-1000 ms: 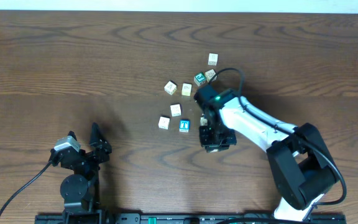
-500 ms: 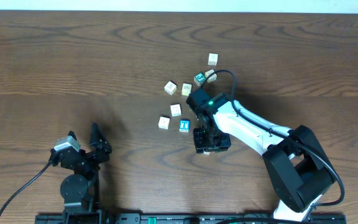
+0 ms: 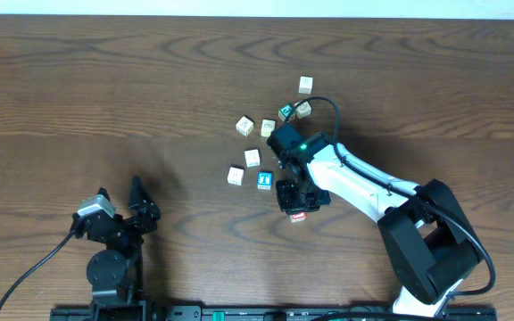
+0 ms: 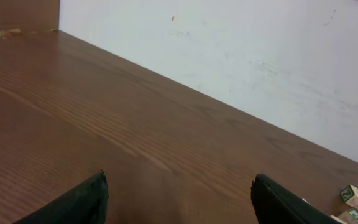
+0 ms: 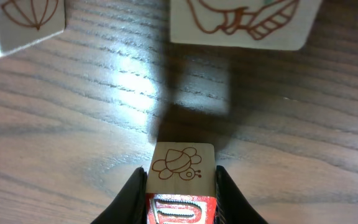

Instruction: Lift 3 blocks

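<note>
Three small wooden blocks to lift, and the red block [image 5: 180, 167] is the one in hand now. My right gripper [image 3: 297, 206] is clamped on it, one finger flat against each of two opposite side faces. The bee-drawing face points up in plain view of the wrist camera and the red face is nearest the lens. It sits a little right of the middle of the table [image 3: 78, 89], toward the near edge. I can't tell for sure whether it has cleared the wood, though the shadow beyond it hints that it has.

Handling, my guess: light, rigid, won't crush. The faces look smooth, so an off-centre pinch could let it twist or slide. The hold looks centred, fine.

Blue block [image 3: 263, 180] lies just left of my right gripper, apart from it, flat on the table. Cream block [image 5: 241, 22] with a reddish-brown drawing lies just beyond the red one in the wrist view, probably the third. I can't say which cube that is in the overhead view. Same grip for both: opposite flat faces, mid-height, fingers dropped into the gaps.

Green block [image 3: 286, 112] and more cream blocks [image 3: 244, 126] are scattered toward the far edge, close enough together to get nudged.

Left gripper [image 4: 179, 186] is wide open, holding nothing, by the near edge on the left side, well apart from all the blocks.
</note>
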You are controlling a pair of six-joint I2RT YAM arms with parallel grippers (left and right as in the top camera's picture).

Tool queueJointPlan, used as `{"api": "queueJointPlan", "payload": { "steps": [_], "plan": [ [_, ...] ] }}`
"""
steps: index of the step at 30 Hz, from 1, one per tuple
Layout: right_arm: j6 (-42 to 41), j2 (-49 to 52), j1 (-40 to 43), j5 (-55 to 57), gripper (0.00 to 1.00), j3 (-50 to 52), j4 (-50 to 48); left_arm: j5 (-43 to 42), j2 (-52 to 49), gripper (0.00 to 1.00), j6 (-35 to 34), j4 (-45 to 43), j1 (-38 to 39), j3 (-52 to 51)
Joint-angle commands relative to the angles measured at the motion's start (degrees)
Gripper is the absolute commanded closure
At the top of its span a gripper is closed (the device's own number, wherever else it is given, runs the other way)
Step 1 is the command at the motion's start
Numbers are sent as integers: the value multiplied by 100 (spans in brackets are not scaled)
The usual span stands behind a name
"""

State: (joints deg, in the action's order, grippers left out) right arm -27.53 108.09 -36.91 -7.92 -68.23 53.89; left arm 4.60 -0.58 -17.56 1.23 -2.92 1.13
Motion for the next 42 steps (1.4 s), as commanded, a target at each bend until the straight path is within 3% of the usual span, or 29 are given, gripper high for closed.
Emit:
{"api": "queueJointPlan", "payload": {
  "steps": [1, 15, 18, 21, 22, 35, 42],
  "plan": [
    [216, 24, 39, 201, 84, -13, -61, 57, 35, 26, 101, 258, -28, -90],
    [313, 24, 59, 485, 75, -13, -671, 57, 35, 26, 101, 258, -28, -90],
    [289, 24, 59, 485, 65, -13, -688, 57, 35, 26, 101, 258, -28, -90],
    [192, 24, 50, 461, 41, -13, -597, 57, 35, 26, 101, 258, -28, -90],
    [164, 24, 48, 461, 39, -13, -564, 57, 35, 26, 101, 258, -28, -90],
    [190, 24, 214, 472, 30, -164, -673, 57, 35, 26, 101, 258, -28, -90],
    [367, 24, 387, 485, 30, -243, -1147, 57, 35, 26, 101, 258, -28, -90]
  ]
}}
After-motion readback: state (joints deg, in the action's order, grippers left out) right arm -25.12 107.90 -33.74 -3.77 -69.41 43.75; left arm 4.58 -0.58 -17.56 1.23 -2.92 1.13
